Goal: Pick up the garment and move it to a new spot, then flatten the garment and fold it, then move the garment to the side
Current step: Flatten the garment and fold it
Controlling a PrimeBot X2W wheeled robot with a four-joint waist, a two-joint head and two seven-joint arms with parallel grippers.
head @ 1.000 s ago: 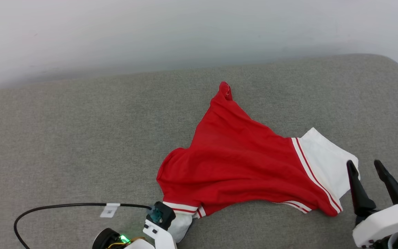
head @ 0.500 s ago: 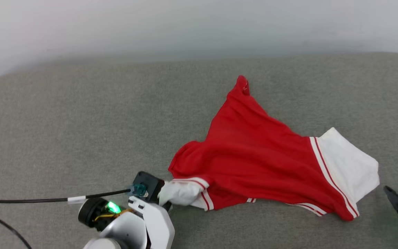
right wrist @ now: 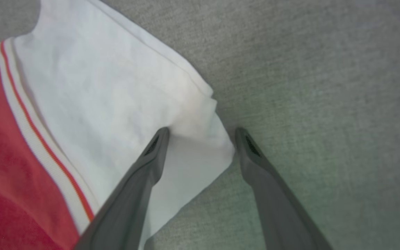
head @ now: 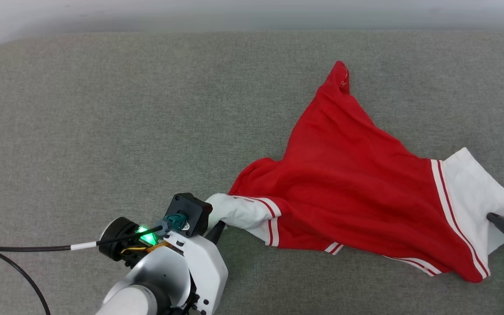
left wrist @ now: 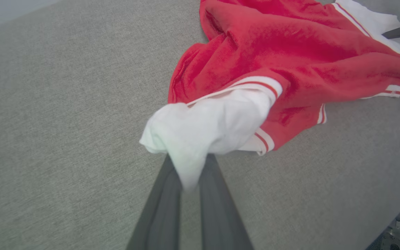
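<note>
garment (head: pixel 352 183) on cushion (head: pixel 103 109), left pincer (left wrist: pixel 189 163) at its left end, right pincer (right wrist: pixel 202 132) opposite

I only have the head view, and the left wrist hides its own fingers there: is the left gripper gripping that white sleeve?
Observer: Yes; in the left wrist view the left gripper is shut on the garment, its white sleeve bunched between the two fingers.
Operator: And the right gripper at my frame's edge?
Observer: The right wrist view shows the right gripper open, one finger over the other sleeve at its corner, the other over the grey surface.
</note>
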